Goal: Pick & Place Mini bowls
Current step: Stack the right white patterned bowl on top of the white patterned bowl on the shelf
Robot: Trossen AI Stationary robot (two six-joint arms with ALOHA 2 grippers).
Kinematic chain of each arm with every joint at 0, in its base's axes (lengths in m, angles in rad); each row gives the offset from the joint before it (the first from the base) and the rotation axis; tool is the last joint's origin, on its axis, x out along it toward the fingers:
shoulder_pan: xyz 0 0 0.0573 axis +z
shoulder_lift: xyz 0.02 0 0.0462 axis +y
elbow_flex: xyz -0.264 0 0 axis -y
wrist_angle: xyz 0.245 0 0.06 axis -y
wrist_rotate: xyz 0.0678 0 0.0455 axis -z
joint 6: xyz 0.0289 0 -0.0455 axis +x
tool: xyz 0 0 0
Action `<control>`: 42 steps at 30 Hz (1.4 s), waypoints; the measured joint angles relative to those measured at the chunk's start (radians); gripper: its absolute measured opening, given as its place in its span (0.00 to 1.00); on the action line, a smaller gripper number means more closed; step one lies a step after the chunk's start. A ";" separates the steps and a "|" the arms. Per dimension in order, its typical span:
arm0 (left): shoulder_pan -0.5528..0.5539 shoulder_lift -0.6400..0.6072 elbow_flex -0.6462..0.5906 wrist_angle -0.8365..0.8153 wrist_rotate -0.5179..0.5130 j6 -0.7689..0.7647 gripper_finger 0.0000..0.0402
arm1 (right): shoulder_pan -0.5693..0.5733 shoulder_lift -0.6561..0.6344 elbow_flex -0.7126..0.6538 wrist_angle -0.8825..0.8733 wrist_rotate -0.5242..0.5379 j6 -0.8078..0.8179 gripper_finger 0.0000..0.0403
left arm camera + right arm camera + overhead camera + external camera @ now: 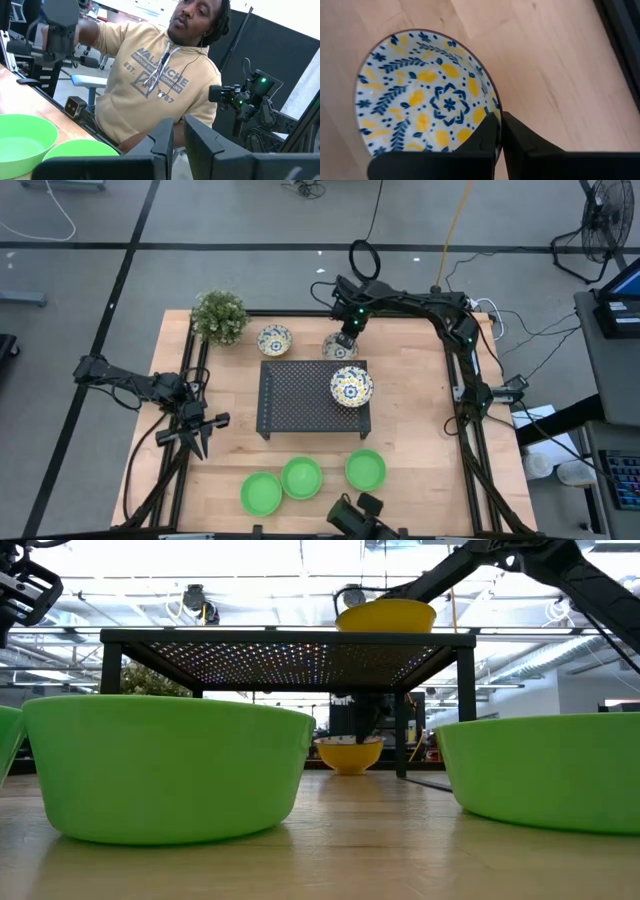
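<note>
Three floral mini bowls show. One point(274, 340) stands on the table at the far side. One point(352, 386) sits on the black rack point(300, 395). One point(338, 348) stands on the table just beyond the rack, and my right gripper point(500, 131) is shut on it from above. Three green mini bowls point(261, 493), point(301, 477), point(365, 469) stand near the table's near edge. My left gripper point(205, 442) is slightly open and empty, left of the rack. My right gripper holds the floral bowl by its rim point(495, 111), one finger inside the bowl and one outside. The fingers come from above, pointing down. In the low view the bowl point(348, 753) stands upright with its base on the table.
A small potted plant point(219, 317) stands at the table's far left corner. A person in a tan hoodie point(150, 80) sits just past the table's near edge. Bare wood lies to the right of the rack point(410, 400).
</note>
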 joint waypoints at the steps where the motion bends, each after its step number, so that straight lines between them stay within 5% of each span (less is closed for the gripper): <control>1: 0.000 0.000 0.000 0.000 0.000 0.000 0.12 | -0.006 -0.021 -0.024 0.014 -0.005 0.005 0.01; 11: 0.000 0.000 0.000 0.000 0.000 0.000 0.12 | -0.024 -0.321 -0.437 0.223 0.009 0.098 0.00; 17: 0.000 0.000 0.000 0.000 0.000 0.000 0.12 | -0.025 -0.534 -0.657 0.251 0.121 0.176 0.00; 27: 0.000 0.000 0.000 0.000 0.000 0.000 0.12 | -0.025 -0.860 -1.018 0.309 0.141 0.338 0.00; 38: 0.000 0.000 0.000 0.000 0.000 0.000 0.12 | -0.014 -1.128 -1.233 0.334 0.184 0.470 0.00; 42: 0.000 0.000 0.000 0.000 0.000 0.000 0.12 | 0.014 -1.193 -1.248 0.268 0.111 0.505 0.00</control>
